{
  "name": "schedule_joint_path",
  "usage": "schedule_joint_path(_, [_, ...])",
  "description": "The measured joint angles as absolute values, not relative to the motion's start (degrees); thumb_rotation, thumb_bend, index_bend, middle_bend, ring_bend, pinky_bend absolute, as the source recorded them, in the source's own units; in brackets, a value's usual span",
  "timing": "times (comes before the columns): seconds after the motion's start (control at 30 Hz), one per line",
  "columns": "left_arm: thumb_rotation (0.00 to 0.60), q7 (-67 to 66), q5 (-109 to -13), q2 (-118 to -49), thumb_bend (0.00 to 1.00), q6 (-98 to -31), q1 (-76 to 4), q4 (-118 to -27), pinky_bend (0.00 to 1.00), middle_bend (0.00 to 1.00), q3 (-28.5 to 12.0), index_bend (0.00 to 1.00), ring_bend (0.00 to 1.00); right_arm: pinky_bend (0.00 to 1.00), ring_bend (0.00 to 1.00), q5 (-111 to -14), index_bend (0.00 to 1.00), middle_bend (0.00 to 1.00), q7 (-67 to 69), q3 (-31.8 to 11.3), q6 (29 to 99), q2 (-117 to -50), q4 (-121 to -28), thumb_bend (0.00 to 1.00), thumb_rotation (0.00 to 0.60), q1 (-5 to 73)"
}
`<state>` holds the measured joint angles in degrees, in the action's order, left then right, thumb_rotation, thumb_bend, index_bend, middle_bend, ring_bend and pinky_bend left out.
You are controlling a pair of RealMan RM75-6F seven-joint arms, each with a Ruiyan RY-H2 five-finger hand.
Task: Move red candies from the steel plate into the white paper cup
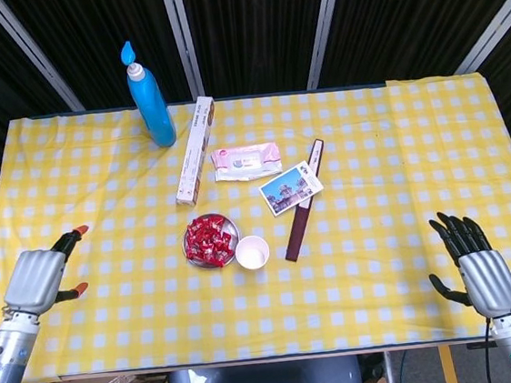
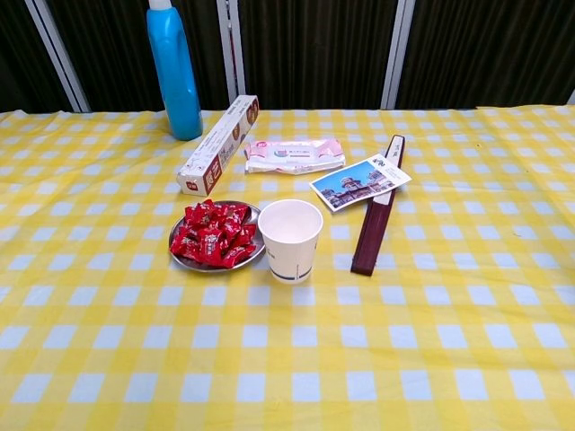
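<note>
A small steel plate (image 1: 191,252) (image 2: 185,262) heaped with red wrapped candies (image 1: 209,239) (image 2: 212,233) sits near the middle of the yellow checked table. Just right of it stands an empty white paper cup (image 1: 252,251) (image 2: 290,237). In the head view my left hand (image 1: 41,276) hovers over the table's left front edge, well left of the plate, fingers spread and holding nothing. Over the table's front right part is my right hand (image 1: 472,263), likewise spread and empty. Neither hand shows in the chest view.
Behind the plate lie a long white box (image 1: 195,149), a pink wet-wipe pack (image 1: 246,162), a postcard (image 1: 291,189) on a dark brown case (image 1: 303,203), and a tall blue bottle (image 1: 149,97) at the back left.
</note>
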<state>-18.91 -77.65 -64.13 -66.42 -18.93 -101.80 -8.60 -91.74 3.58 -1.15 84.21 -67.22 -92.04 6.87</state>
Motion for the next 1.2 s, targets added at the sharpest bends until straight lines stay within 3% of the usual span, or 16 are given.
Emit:
schedule_joint_path(0.23, [0.6,-29.92,-67.45,-67.85,0.19,-58.46,-28.12,-103.29,0.86,0.07,-11.64,0.07,0.75,0.0,0.0,-91.49,0.0,0.0,5.08,-1.19,83.87,-66.73,-92.43,0.39,0.6,6.99])
schedule_joint_path(0.67, [0.6,-45.44,-49.59,-80.75,0.2,-53.58,-42.0,-97.68,0.88,0.16,-12.36,0.15,0.81,0.0,0.0,-91.52,0.0,0.0,7.18,-1.17,83.58,-65.94,-93.16,0.39,0.6,7.21])
schedule_joint_path(1.2, [0.6,-50.81,-39.03,-92.59,0.21,-54.46,-51.11,-87.47,0.9,0.23,-10.83,0.24,0.82,0.0,0.0,-91.39,0.0,0.0,8.96,-1.37,83.68,-65.2,-93.93,0.39,0.6,7.28])
